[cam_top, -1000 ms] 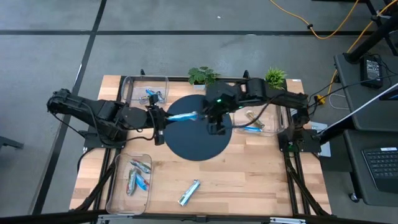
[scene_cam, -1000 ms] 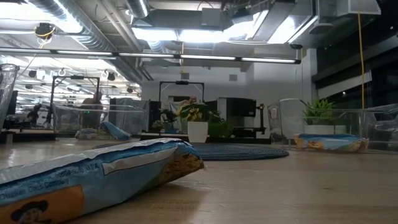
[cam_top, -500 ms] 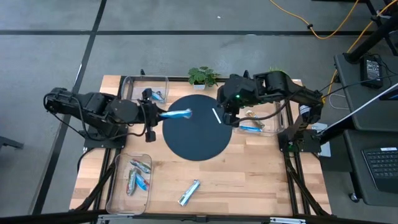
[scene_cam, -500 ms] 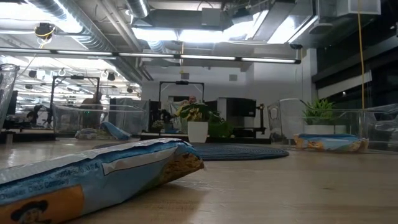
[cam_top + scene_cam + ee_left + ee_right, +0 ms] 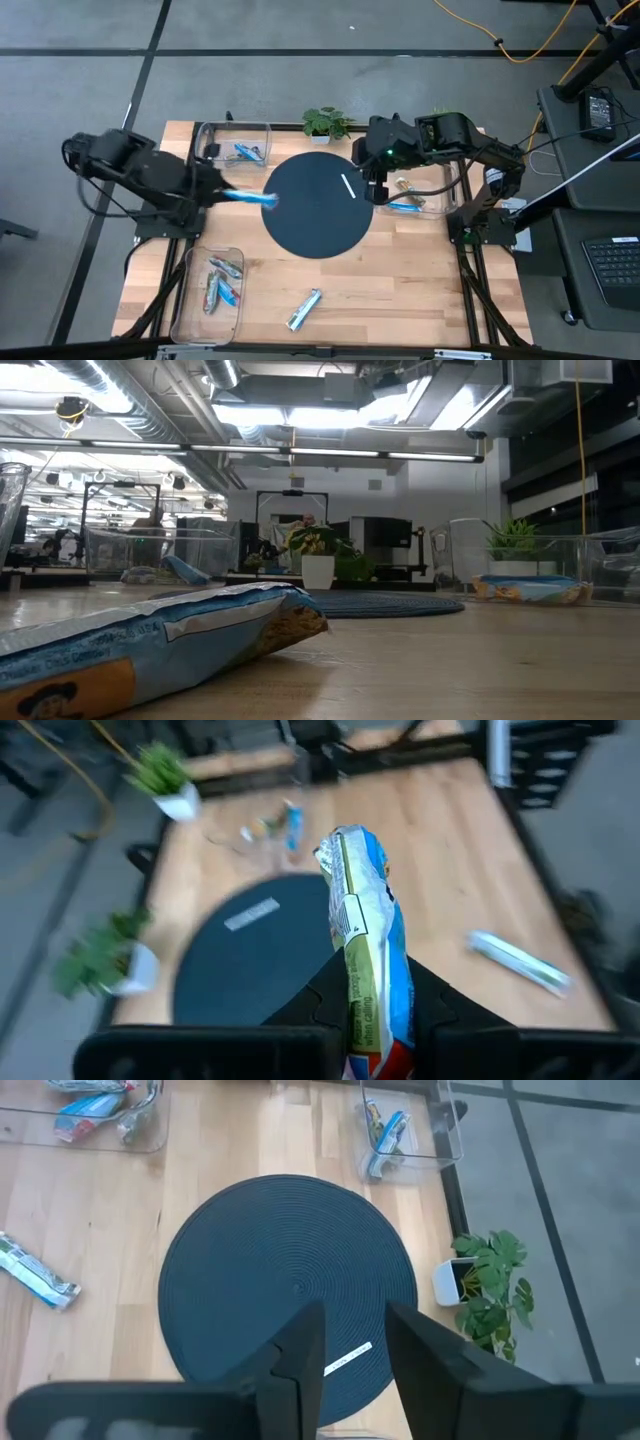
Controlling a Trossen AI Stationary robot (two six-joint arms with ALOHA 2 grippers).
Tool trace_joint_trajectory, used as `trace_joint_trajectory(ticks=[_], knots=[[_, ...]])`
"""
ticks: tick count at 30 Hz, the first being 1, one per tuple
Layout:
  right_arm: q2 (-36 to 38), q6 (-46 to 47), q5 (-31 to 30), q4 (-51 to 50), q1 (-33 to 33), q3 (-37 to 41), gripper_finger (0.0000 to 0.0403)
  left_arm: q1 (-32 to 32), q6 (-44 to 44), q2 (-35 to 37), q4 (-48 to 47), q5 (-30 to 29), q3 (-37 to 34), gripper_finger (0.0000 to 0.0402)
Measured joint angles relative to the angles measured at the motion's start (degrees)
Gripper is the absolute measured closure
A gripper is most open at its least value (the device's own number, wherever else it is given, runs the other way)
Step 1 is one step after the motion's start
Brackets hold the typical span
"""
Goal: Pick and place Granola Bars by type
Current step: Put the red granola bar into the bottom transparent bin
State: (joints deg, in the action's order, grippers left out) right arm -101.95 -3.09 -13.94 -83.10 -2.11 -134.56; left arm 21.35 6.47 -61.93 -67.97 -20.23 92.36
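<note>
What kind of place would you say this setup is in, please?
Probably a robotics lab or workshop in an industrial-style room. The low view shows exposed ceiling ducts and more equipment frames behind; the high view shows a wooden table on a concrete floor, with a laptop beside it.

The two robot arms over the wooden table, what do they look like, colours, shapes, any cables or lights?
Both the left arm and the right arm are dark, jointed and chunky, with black cables looping off them. The right arm shows a small green light near its wrist. The right gripper has two flat, dark, angular fingers.
</note>
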Motion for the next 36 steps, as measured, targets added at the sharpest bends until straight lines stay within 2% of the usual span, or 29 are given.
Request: trace_joint_trajectory(ticks=[3,6,13,18,22,25,28,32,36], knots=[[1.5,0.0,0.0,0.2,0.0,1.7,0.0292,2.6,5.1,-0.5,-8.4,2.9,5.6,0.0373],[3.6,-0.2,0.0,1.9,0.0,4.4,0.0293,5.6,9.8,-0.8,-13.0,4.3,8.4,0.0374],[13.0,-0.7,0.0,12.2,0.0,18.9,0.0292,10.3,13.0,-2.5,-15.7,7.3,8.3,0.0374],[21.2,0.4,4.2,23.6,0.0,33.0,0.0292,14.4,16.0,-6.7,-18.8,10.2,8.1,0.0374],[25.6,2.9,5.1,29.2,0.0,41.8,0.0292,18.4,19.8,-9.5,-19.2,15.0,4.0,0.0374],[27.3,2.6,5.7,32.7,0.0,47.0,0.0292,21.0,23.2,-10.7,-17.8,17.5,-0.6,0.0372],[27.7,1.0,7.7,35.9,0.0,50.4,0.0292,22.7,26.3,-11.0,-10.0,18.9,-4.9,0.0374],[27.7,-2.4,8.1,39.6,0.0,52.6,0.0292,24.6,29.8,-11.0,2.2,18.9,-9.7,0.0374],[27.7,-5.6,8.1,43.8,0.0,53.4,0.0292,27.3,35.1,-11.4,4.9,20.3,-14.6,0.0372]])
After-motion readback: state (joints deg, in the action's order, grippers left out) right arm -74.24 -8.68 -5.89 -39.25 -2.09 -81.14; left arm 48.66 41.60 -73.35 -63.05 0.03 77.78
